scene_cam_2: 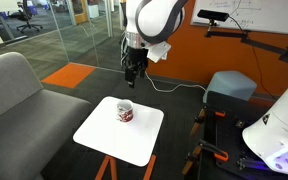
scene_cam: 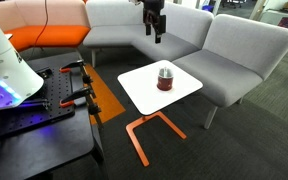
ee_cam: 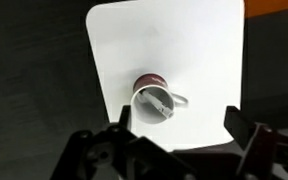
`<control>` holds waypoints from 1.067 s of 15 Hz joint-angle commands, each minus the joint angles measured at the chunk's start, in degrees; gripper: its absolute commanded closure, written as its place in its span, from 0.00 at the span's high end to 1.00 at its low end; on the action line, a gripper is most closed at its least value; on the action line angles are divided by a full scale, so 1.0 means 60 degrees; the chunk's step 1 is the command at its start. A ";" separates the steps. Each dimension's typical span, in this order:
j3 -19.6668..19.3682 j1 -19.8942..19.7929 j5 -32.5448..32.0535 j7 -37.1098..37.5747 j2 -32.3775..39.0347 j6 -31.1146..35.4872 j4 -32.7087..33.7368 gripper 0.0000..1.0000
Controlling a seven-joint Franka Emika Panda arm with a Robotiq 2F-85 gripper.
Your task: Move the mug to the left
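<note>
**Approach phase: hand high over mug, no contact**

Hand (scene_cam_2: pixel 132 72) hangs in the air well above the desk (scene_cam_2: pixel 96 134), released: in the wrist view both fingers (ee_cam: pixel 124 118) stand wide apart with nothing between them. In both exterior views it is clearly clear of everything.

The mug (ee_cam: pixel 152 98) stands upright on the white desk, almost straight below the hand and slightly ahead of the fingertips in the wrist view. Dark red-brown body, lighter top, a thin handle poking out to one side. It sits roughly mid-desk, with bare surface all round it (see (scene_cam: pixel 165 77)).

Step in hand, as judged: descend and take hold before any shift to the left.
- Centre the open jaws over the mug body, so the two fingers straddle it evenly; the slight offset in the wrist view wants correcting first.
- Turn the wrist so neither finger lands on the handle.
- Come down straight; a slanted descent could tip a mug this small.
- Close only once the pads are below the rim.
- Plenty of desk lies free for the move, but mind the edge.

Count: mug 1; desk 1; hand 1, fingers 2. Grey sofa (scene_cam: pixel 229 50) sits behind the desk.
</note>
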 commanded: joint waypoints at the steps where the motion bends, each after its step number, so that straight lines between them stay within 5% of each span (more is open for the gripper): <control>1: 0.0024 -0.0313 0.1110 -0.0104 0.0823 0.0896 0.0331 1.00; 6: 0.0553 -0.1414 0.3128 -0.1072 0.2632 0.1677 0.1517 1.00; 16: 0.0752 -0.2093 0.2827 -0.0711 0.5757 0.0640 0.4263 1.00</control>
